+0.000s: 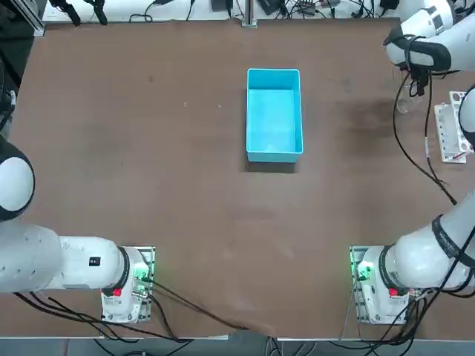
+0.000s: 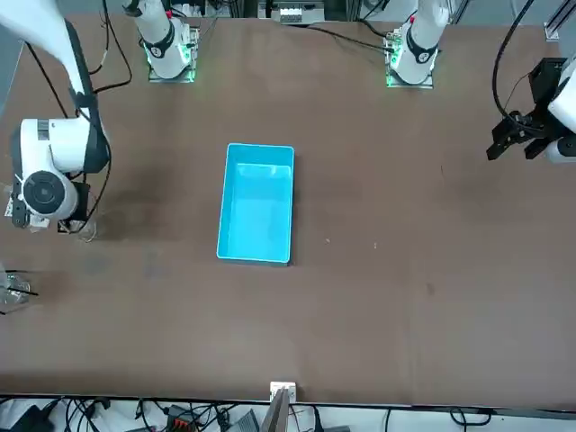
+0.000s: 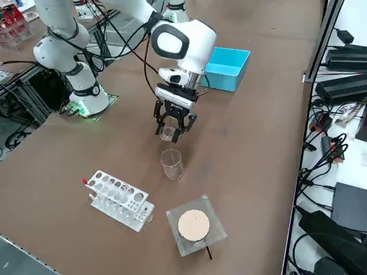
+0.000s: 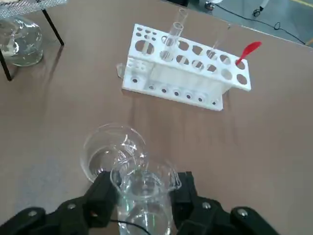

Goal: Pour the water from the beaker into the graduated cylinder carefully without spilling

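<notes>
Blue tray (image 1: 274, 74), white rack (image 4: 188, 73), clear beaker (image 4: 144, 193).

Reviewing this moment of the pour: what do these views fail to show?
- Water level in the beaker: wrist view, glass glare; the right gripper is shut on it.
- The graduated cylinder: markings too small in the side view.
- Top view: the arm covers part of the gripper.
- Front view: the arm hides the gripper's grip.
- Flask: cut off by the wrist view's edge.
</notes>
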Controlling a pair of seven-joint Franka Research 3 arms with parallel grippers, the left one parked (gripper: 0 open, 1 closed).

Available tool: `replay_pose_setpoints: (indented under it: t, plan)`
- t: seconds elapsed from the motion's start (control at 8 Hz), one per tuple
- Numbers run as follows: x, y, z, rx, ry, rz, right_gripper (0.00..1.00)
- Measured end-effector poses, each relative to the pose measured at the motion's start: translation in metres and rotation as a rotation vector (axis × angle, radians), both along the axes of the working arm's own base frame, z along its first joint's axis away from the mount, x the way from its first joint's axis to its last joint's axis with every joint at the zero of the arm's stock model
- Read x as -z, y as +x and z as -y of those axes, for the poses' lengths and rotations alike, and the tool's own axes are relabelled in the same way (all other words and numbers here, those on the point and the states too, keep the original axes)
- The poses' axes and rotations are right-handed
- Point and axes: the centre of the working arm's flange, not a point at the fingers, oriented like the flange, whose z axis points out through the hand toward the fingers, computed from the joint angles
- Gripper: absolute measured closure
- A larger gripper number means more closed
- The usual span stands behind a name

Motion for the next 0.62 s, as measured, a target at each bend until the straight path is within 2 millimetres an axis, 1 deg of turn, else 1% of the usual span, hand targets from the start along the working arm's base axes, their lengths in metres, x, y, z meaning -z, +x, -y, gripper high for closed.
replay_pose_setpoints:
  t: [0.38, 0.62]
  plan:
    - [0.002, -0.001, 0.013, -0.006, 0.128, -0.004, 0.39]
    - [0.002, 0.0, 0.02, -0.023, 0.161, 0.002, 0.39]
